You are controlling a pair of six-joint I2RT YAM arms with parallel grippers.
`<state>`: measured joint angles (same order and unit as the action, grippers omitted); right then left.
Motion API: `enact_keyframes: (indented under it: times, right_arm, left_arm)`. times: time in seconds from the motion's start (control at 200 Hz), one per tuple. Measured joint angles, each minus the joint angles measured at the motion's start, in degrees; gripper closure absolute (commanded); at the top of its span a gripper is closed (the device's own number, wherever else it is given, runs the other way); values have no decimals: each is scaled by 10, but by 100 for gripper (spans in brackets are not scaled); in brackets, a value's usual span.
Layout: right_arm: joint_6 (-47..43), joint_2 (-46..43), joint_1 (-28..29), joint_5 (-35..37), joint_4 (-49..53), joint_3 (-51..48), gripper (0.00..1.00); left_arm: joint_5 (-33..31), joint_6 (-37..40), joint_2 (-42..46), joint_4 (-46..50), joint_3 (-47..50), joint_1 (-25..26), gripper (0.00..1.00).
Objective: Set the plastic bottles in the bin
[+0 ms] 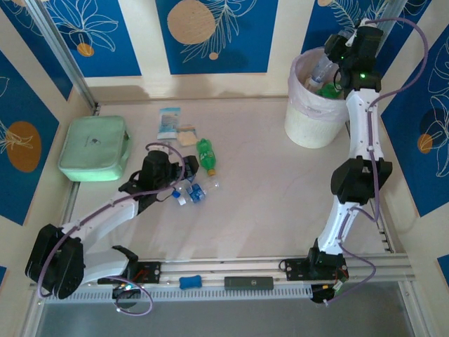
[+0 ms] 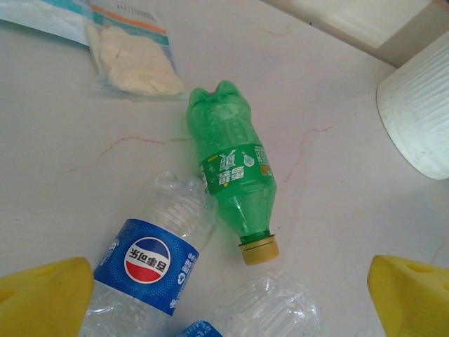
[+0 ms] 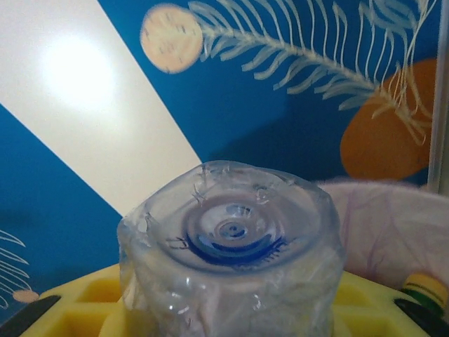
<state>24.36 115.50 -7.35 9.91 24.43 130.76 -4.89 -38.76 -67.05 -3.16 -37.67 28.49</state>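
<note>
A green bottle [image 1: 205, 155] [image 2: 235, 175] with a yellow cap lies on the table. Just nearer me lie two clear bottles with blue labels [image 1: 189, 193]; one shows its label [image 2: 151, 267], the other is crushed [image 2: 273, 309]. My left gripper [image 1: 180, 163] [image 2: 228, 298] hovers over them, open, its yellow fingers [image 2: 42, 298] wide on either side. The bin [image 1: 302, 119] [image 2: 421, 112] stands at the back right with a pink liner [image 3: 393, 225]. Above its rim my right gripper [image 1: 337, 53] [image 3: 231, 309] is shut on a clear bottle [image 1: 324, 68] [image 3: 231, 246]. Inside the bin lies another green bottle [image 3: 424, 288].
A mint-green zip pouch [image 1: 95, 147] lies at the far left. A blue-white packet [image 1: 169, 121] and a small packet of cream stuff [image 1: 186, 135] [image 2: 133, 60] lie behind the green bottle. A blue piece [image 1: 189, 282] sits on the front rail.
</note>
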Motion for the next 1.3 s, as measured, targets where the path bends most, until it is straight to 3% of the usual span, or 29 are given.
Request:
enact_keyframes:
  times: [0.205, 0.385, 0.47, 0.81, 0.975, 1.215, 1.301]
  right_arm:
    - [23, 50, 1, -21, 71, 42, 54]
    - [38, 73, 2, -24, 111, 90, 28]
    - [37, 76, 2, -24, 123, 114, 21]
    - [10, 53, 15, -20, 144, 159, 14]
    - [-35, -28, 66, -20, 131, 68, 12]
    - [-87, -200, 201, -35, 30, -193, 0]
    - [-85, -229, 240, -44, 2, -266, 1]
  left_arm:
    - [-16, 0, 42, 18, 21, -1, 0]
    - [-28, 1, 61, 37, 28, -3, 0]
    - [-33, 2, 68, 44, 28, -3, 0]
    - [-47, 31, 72, 53, 28, -7, 0]
    - [-46, 48, 53, 61, 18, -11, 0]
    - [-28, 85, 31, 98, -13, -12, 0]
    - [-21, 99, 26, 116, -24, -13, 0]
